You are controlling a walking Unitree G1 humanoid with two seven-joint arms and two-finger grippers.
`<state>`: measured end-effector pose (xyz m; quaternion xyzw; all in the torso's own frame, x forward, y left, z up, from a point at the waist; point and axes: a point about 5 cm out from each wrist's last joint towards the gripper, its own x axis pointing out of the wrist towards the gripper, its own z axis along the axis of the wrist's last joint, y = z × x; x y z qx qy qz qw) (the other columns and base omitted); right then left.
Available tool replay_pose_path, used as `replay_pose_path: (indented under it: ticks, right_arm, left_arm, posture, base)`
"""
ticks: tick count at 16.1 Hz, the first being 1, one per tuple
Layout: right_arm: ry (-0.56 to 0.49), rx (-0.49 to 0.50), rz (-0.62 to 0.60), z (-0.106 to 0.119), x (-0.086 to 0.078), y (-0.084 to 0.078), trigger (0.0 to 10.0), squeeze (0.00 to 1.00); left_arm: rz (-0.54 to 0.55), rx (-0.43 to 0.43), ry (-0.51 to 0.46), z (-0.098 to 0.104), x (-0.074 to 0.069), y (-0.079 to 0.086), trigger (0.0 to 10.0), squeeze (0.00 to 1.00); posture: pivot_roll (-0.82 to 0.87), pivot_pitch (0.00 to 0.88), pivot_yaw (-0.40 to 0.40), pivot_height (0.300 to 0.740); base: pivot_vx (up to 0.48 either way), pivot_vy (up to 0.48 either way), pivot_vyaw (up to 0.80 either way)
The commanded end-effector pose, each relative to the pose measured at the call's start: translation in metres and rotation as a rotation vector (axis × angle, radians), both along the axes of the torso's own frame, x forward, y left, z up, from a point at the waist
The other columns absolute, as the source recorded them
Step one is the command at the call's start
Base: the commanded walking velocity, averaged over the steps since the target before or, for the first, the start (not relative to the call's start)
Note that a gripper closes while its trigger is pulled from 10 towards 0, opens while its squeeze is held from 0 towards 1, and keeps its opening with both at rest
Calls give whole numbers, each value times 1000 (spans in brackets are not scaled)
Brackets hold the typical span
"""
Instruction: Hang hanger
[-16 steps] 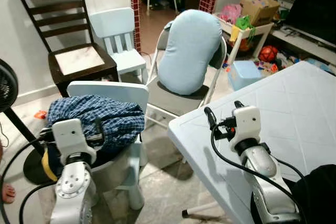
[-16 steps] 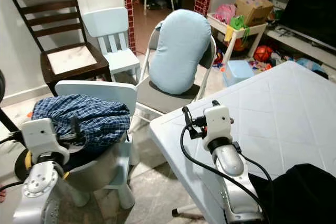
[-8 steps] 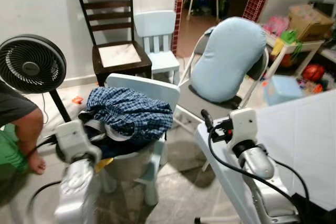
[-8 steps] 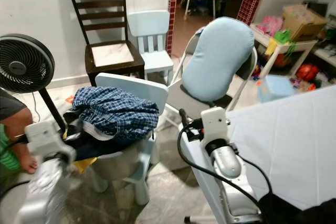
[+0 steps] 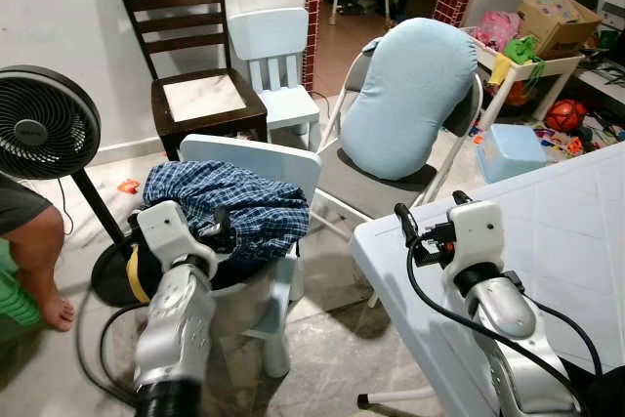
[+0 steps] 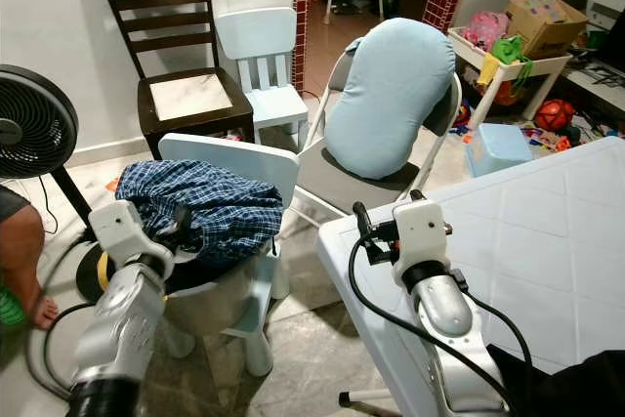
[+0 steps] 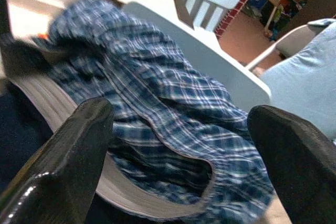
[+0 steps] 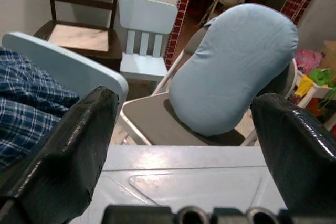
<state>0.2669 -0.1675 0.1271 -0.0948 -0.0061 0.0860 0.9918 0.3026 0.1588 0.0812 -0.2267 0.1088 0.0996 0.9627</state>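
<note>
Since a moment ago the left gripper (image 7: 173,145) has closed toward the plaid clothes (image 5: 229,212), fingers spread and empty like the right gripper's (image 8: 184,145), so no hanger is held yet.

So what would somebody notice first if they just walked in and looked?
Probably the big pale blue cushion propped up on the grey folding chair in the middle of the room. Next, the blue checked shirt heaped on the small light blue chair, with the left gripper right in front of it, fingers spread. The black fan stands on the left, and the right gripper hangs over the corner of the white table.
</note>
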Motion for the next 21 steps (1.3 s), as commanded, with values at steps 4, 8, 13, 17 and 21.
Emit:
replay_pose_path:
  ticks: [4,8,13,17,21]
  right_arm:
    - [-20,-44,-23,13,-8,-12,10000,0]
    - [3,-68,-34,16,-20,-18,10000,0]
    - [15,-86,-28,17,-26,-14,10000,0]
    - [12,-89,-41,18,-24,-14,10000,0]
    - [17,-86,-29,15,-20,-8,10000,0]
  left_arm:
    - [4,-105,98,-19,10,-9,10000,0]
    - [-28,-119,131,-27,17,-20,10000,0]
    - [-66,-143,189,-35,24,-22,0,0]
    - [-80,-109,207,-37,26,-19,0,0]
    - [-79,-62,240,-41,25,-10,0,0]
  posture:
    - [-134,33,-70,740]
    - [-171,53,-78,740]
    - [-186,60,-71,740]
    - [-178,57,-61,740]
    - [-154,49,-61,740]
  base:
    - [0,0,0]
    - [0,0,0]
    - [0,0,0]
    - [0,0,0]
    - [0,0,0]
